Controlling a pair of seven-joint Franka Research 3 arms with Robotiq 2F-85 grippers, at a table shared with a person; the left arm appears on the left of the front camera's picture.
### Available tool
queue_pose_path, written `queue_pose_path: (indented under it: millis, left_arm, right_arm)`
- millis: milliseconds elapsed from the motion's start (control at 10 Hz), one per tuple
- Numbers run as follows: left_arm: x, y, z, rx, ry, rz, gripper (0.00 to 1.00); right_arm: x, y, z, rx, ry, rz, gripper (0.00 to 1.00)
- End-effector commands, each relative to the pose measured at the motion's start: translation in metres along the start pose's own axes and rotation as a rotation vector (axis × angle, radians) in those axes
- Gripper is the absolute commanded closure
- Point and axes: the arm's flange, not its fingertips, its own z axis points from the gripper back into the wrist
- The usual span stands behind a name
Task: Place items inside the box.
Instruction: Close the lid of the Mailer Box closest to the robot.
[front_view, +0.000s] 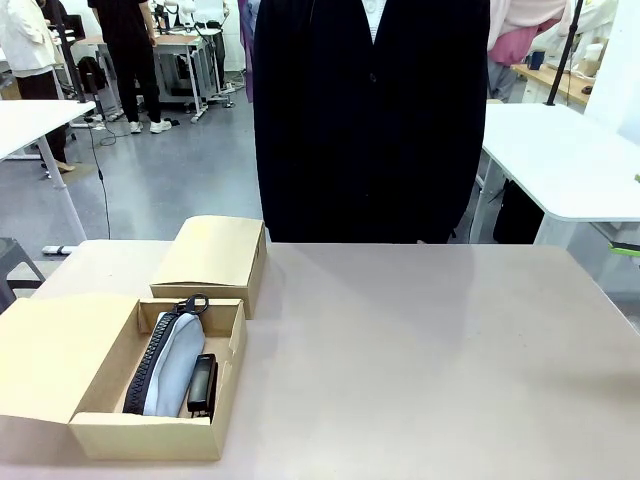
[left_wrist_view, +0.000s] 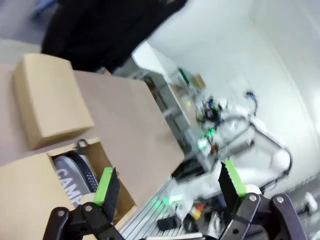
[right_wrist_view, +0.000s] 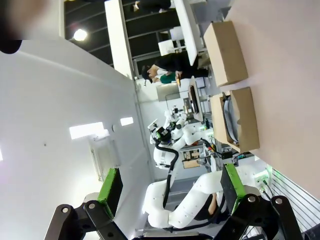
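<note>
A grey zip pencil case (front_view: 172, 362) (white lettering on its side) lies beside a black stapler (front_view: 202, 385) inside the open cardboard box (front_view: 150, 435) on the beige table (front_view: 420, 350). Left gripper (left_wrist_view: 170, 187) and right gripper (right_wrist_view: 171, 187) hang spread, grasping nothing.

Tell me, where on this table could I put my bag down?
The whole stretch of table right of the open box and the closed box is bare, out to the person's edge. The left corner is crowded: both boxes sit there.

White tables (front_view: 570, 160) stand on a grey floor (front_view: 170, 180).
</note>
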Motion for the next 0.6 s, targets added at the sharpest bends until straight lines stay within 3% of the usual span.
queue_pose_path:
  millis: [0, 100, 200, 400, 500]
  left_arm:
    - [-0.020, 0.001, -0.042, 0.005, 0.242, -0.412, 0.00]
    - [-0.031, 0.011, -0.055, 0.130, 0.354, -0.557, 0.00]
    - [-0.037, 0.028, -0.053, 0.304, 0.352, -0.800, 0.00]
    - [-0.035, 0.052, -0.042, 0.276, 0.129, -1.149, 0.00]
    - [-0.035, 0.062, -0.037, 0.295, 0.141, -1.148, 0.00]
  right_arm:
    - [-0.002, 0.005, 0.000, 0.010, 0.002, -0.018, 0.00]
    - [-0.002, 0.005, 0.000, 0.010, 0.002, -0.018, 0.00]
    - [-0.002, 0.005, 0.000, 0.010, 0.002, -0.018, 0.00]
    - [-0.002, 0.005, 0.000, 0.010, 0.002, -0.018, 0.00]
    - [-0.002, 0.005, 0.000, 0.010, 0.002, -0.018, 0.00]
